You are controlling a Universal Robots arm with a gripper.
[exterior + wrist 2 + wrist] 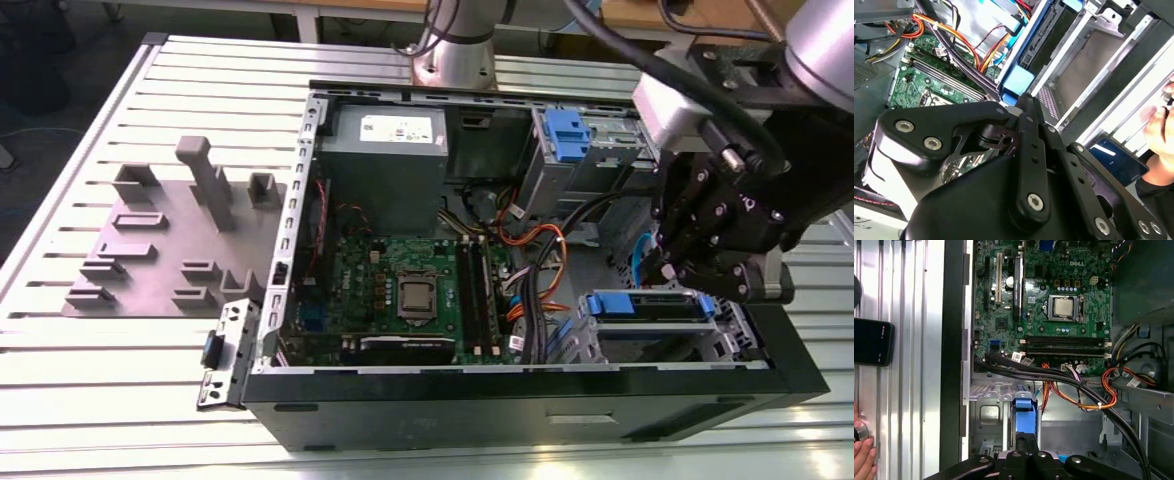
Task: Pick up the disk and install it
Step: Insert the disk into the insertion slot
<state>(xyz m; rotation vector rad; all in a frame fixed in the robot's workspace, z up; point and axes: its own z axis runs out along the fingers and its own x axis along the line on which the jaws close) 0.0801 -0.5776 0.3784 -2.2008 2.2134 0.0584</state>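
The disk (pixel 647 305) sits on edge in the drive cage at the front corner of the open computer case (pixel 534 400), on the exterior view's right. Its blue carrier frames a black edge. My gripper (pixel 707 280) hangs just over that cage. In both wrist views the fingers are shut together, with the tips still above the carrier's blue end. The second wrist view shows the gripper (pixel 1022 99) above the disk (pixel 1016 80), and the first wrist view shows the gripper (pixel 1026 440) above the disk (pixel 1024 415). The cage hides most of the drive.
Orange and black cables (pixel 1074 390) run beside the cage, past the motherboard (pixel 400 290). A grey power supply (pixel 387 150) and another blue carrier (pixel 567 135) sit at the case's far end. A grey fixture plate (pixel 174 230) lies outside. A person's hand (pixel 864 460) and a phone (pixel 871 340) are on the table.
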